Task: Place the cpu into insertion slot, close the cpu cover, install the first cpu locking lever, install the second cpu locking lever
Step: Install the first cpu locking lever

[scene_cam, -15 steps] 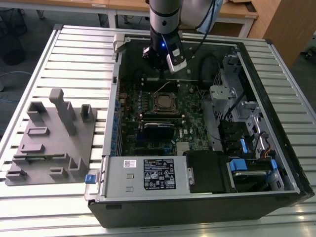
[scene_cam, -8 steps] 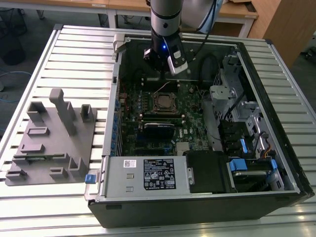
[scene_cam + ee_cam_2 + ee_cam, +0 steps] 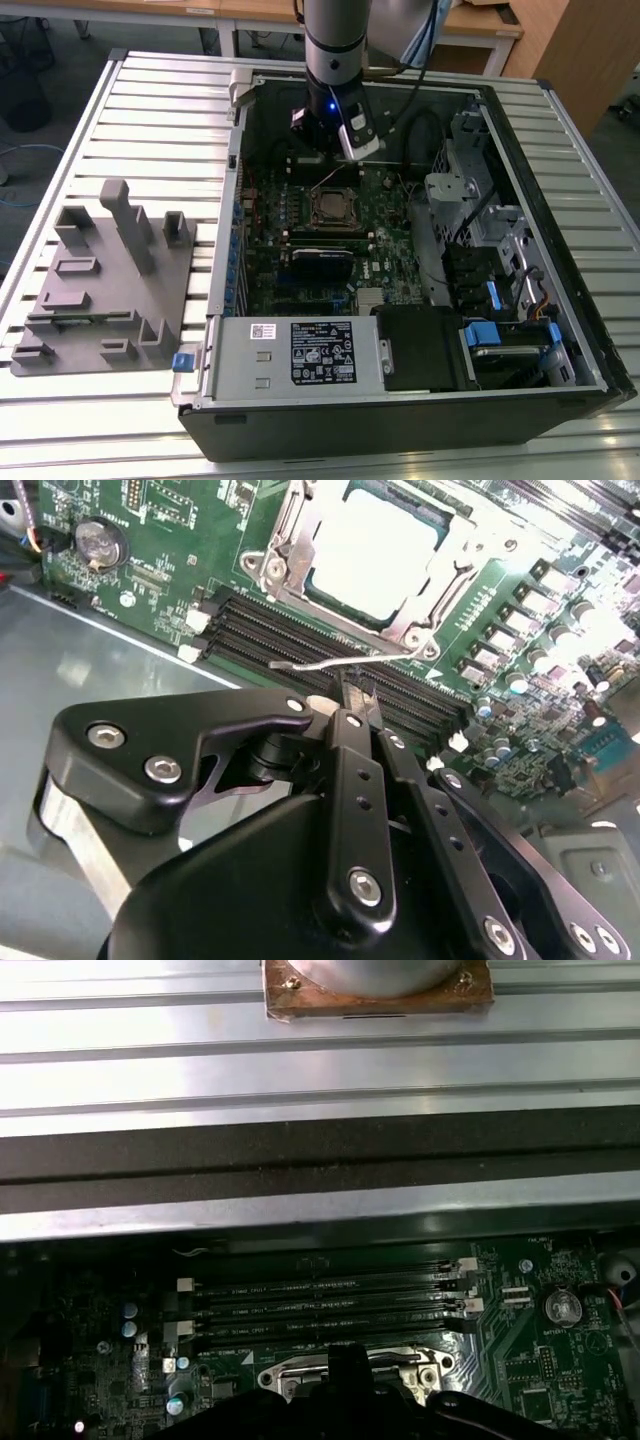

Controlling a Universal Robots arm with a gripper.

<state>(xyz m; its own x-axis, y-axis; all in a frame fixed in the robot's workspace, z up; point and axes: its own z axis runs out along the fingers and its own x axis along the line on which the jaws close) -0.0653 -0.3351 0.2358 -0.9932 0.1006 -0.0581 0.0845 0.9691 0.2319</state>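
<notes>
The cpu [image 3: 375, 540] lies with its pale metal top up in the insertion slot [image 3: 316, 213] on the green board. The silver cpu cover [image 3: 285, 550] lies flat around it as a frame. A thin wire locking lever [image 3: 300, 666] stands free beside the socket, over the black memory slots [image 3: 300, 630]. My gripper [image 3: 355, 692] has its black fingers pressed together, the tips right at this lever; whether they pinch it I cannot tell. In the exterior view the arm [image 3: 335, 110] hangs just behind the socket, and the raised lever [image 3: 325, 181] slants up toward it.
The open computer case [image 3: 560, 240] lies on a slatted metal table [image 3: 150, 100]. A power supply [image 3: 300, 350] fills the near side, and a drive cage [image 3: 470, 190] stands at the exterior view's right. A grey fixture block [image 3: 100, 280] sits left of the case. A coin battery [image 3: 100, 542] lies near the memory slots.
</notes>
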